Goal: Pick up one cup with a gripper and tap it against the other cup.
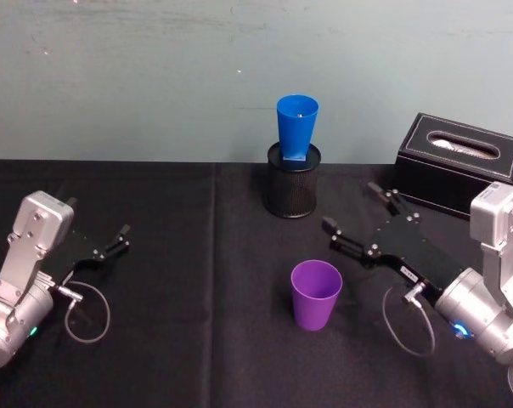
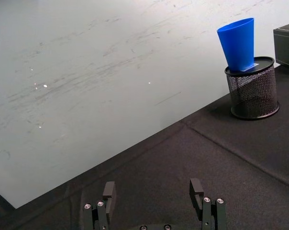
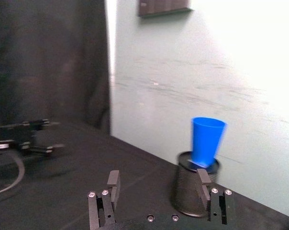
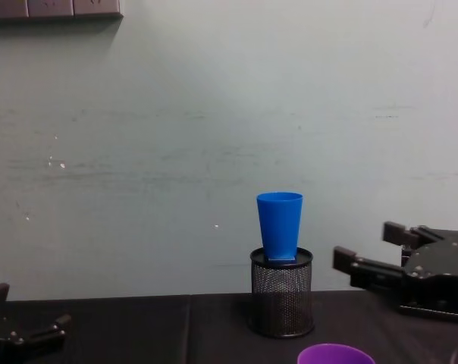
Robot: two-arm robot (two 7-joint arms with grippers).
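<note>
**Nothing lifted yet: both cups stand apart from the grippers**

Nearest the robot, the purple cup [image 1: 315, 294] stands upright and open-mouthed on the black table [image 1: 188, 340], a little right of centre. From the head view its inside looks empty. Nothing grips it, so the pick-up, the carry and the tap all appear to be left to do.

Just to its right and slightly farther, the right gripper [image 1: 357, 218] hovers with its fingers spread, holding nothing, close to the cup but not touching it. At the left side, the left gripper [image 1: 122, 238] rests low, well apart from both cups, its fingers also spread and empty.

Farther back, near the wall, the blue cup [image 1: 296, 126] stands upright on top of the black mesh pen holder [image 1: 292, 191], its base resting on the holder's flat top. What the holder contains cannot be told.
</note>
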